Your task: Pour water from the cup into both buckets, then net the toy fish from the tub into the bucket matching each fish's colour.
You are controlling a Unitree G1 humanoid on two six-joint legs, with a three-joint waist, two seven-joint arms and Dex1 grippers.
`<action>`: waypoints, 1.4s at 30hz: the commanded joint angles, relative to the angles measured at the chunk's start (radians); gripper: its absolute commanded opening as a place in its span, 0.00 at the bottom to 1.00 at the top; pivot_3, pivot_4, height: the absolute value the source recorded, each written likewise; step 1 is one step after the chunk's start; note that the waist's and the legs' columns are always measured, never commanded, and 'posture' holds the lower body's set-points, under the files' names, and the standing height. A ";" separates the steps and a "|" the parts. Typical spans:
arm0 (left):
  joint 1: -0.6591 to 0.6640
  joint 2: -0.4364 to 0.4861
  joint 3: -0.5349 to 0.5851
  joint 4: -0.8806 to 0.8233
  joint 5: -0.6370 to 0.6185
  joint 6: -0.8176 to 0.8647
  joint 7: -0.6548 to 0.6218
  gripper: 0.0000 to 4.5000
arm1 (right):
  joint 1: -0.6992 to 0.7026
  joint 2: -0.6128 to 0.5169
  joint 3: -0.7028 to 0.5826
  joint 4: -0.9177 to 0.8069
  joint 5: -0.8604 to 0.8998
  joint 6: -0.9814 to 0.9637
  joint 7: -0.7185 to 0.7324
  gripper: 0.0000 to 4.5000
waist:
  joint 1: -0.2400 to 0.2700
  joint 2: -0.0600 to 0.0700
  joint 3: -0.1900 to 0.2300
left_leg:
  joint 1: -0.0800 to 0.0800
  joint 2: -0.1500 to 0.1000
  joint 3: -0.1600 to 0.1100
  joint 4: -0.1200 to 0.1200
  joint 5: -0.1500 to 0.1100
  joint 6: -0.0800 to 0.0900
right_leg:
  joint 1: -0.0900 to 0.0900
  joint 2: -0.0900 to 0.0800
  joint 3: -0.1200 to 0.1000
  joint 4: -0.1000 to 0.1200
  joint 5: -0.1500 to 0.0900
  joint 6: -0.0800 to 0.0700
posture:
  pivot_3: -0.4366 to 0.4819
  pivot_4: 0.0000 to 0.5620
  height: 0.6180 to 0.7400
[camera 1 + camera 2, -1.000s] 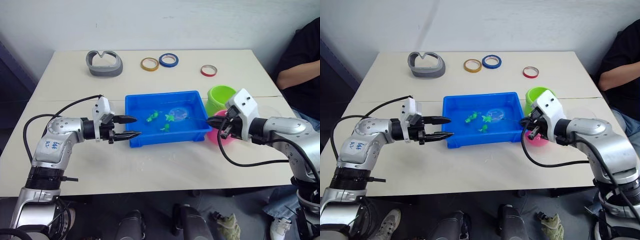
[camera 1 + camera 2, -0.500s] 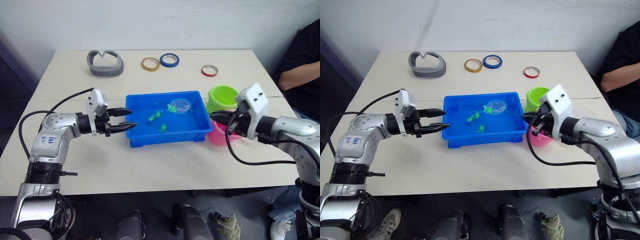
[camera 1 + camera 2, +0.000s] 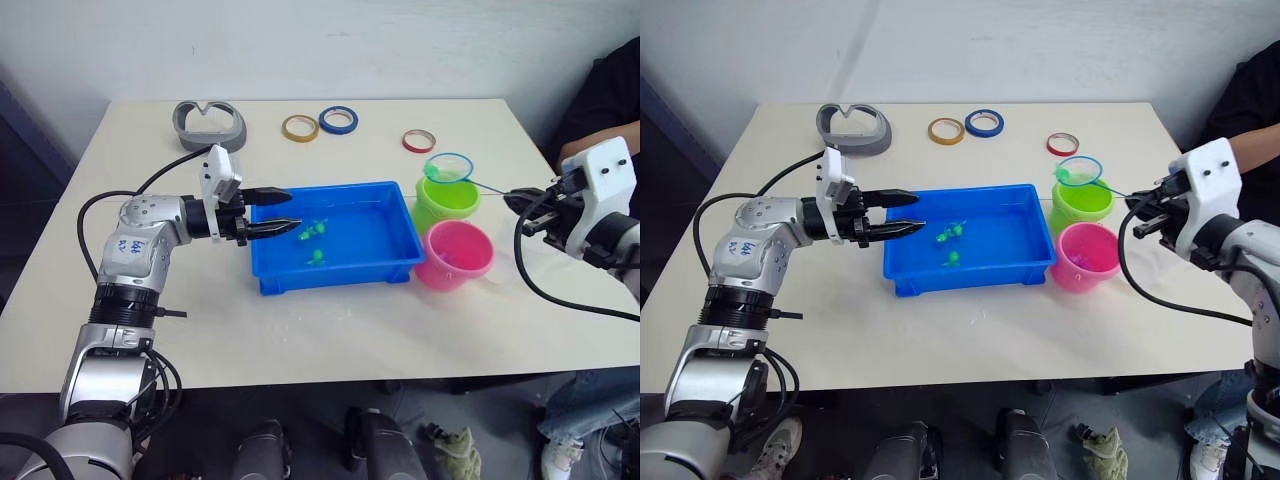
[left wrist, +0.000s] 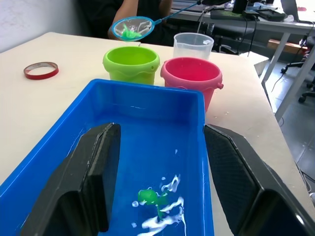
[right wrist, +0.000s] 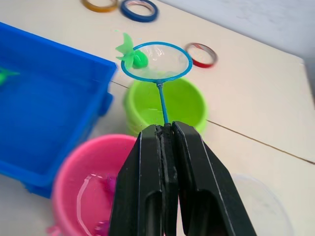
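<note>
The blue tub (image 3: 336, 277) sits mid-table with two green toy fish (image 3: 313, 228) in its water. My left gripper (image 3: 294, 209) hangs open over the tub's left end, nothing between its fingers (image 4: 93, 172). At the far right my right gripper (image 3: 515, 200) is shut on the thin handle of a blue-rimmed net (image 3: 448, 167). The net hovers above the lime green bucket (image 3: 447, 203) with a green fish (image 5: 131, 56) at its rim. The pink bucket (image 3: 455, 255) stands just in front, holding water. The clear cup (image 4: 193, 45) is upright behind the pink bucket, on its right side.
Yellow (image 3: 299, 127), blue (image 3: 337, 120) and red (image 3: 419, 141) tape rolls and a grey curved piece (image 3: 209, 126) lie along the table's far side. A seated person (image 3: 600, 110) is at the table's right edge, close to my right arm.
My right gripper lifted the net with a green fish out of the tub and carried it right, over the green bucket. My left gripper moved right, over the tub's left end.
</note>
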 commanded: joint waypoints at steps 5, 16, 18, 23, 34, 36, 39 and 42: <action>-0.011 -0.003 0.005 -0.009 0.010 -0.031 -0.017 0.66 | 0.007 -0.074 0.140 0.100 -0.206 -0.240 -0.018 0.00 | 0.001 0.000 0.000 | 0.000 0.000 0.000 0.000 0.000 0.000 | 0.000 0.000 0.000 0.000 0.000 0.000 | 0.48 0.27 0.78; 0.005 -0.003 0.007 -0.018 0.014 -0.039 -0.019 0.66 | 0.034 -0.190 0.340 0.136 -0.539 -0.546 -0.031 0.00 | 0.001 0.000 0.000 | 0.000 0.000 0.000 0.000 0.000 0.000 | 0.000 0.000 0.000 0.000 0.000 0.000 | 0.48 0.27 0.78; 0.006 -0.005 0.006 -0.018 0.013 -0.040 -0.019 0.66 | 0.042 -0.219 0.365 0.143 -0.609 -0.609 -0.037 0.00 | 0.001 0.000 0.000 | 0.000 0.000 0.000 0.000 0.000 0.000 | 0.000 0.000 0.000 0.000 0.000 0.000 | 0.48 0.27 0.78; 0.013 -0.007 0.005 -0.025 0.011 -0.042 -0.020 0.66 | 0.058 -0.281 0.408 0.154 -0.750 -0.737 -0.061 0.00 | 0.001 0.000 0.000 | 0.000 0.000 0.000 0.000 0.000 0.000 | 0.000 0.000 0.000 0.000 0.000 0.000 | 0.48 0.27 0.78; 0.022 -0.007 0.002 -0.031 0.015 -0.051 -0.022 0.66 | 0.062 -0.377 0.476 0.216 -1.059 -0.996 -0.188 0.00 | 0.000 0.000 0.000 | 0.000 0.001 0.001 0.001 0.001 -0.002 | 0.000 0.000 0.001 0.000 0.000 0.000 | 0.48 0.27 0.78; 0.024 -0.006 0.000 -0.030 0.016 -0.053 -0.024 0.66 | 0.067 -0.376 0.471 0.229 -1.103 -1.030 -0.208 0.00 | 0.001 0.000 0.000 | 0.001 0.001 0.001 0.001 0.001 -0.002 | 0.000 0.000 0.001 0.000 0.000 0.000 | 0.48 0.27 0.78; 0.025 -0.005 -0.001 -0.030 0.018 -0.055 -0.025 0.66 | 0.072 -0.365 0.454 0.241 -1.132 -1.054 -0.218 0.00 | 0.000 0.000 0.000 | 0.001 0.001 0.001 0.001 0.001 -0.003 | 0.000 0.001 0.001 0.000 0.000 0.000 | 0.48 0.27 0.78; 0.026 -0.004 0.000 -0.030 0.019 -0.055 -0.026 0.66 | 0.065 -0.335 0.416 0.233 -1.100 -1.029 -0.194 0.00 | 0.001 0.000 0.000 | 0.001 0.001 0.001 0.001 0.002 -0.003 | 0.000 0.002 0.001 0.000 0.000 0.000 | 0.48 0.27 0.78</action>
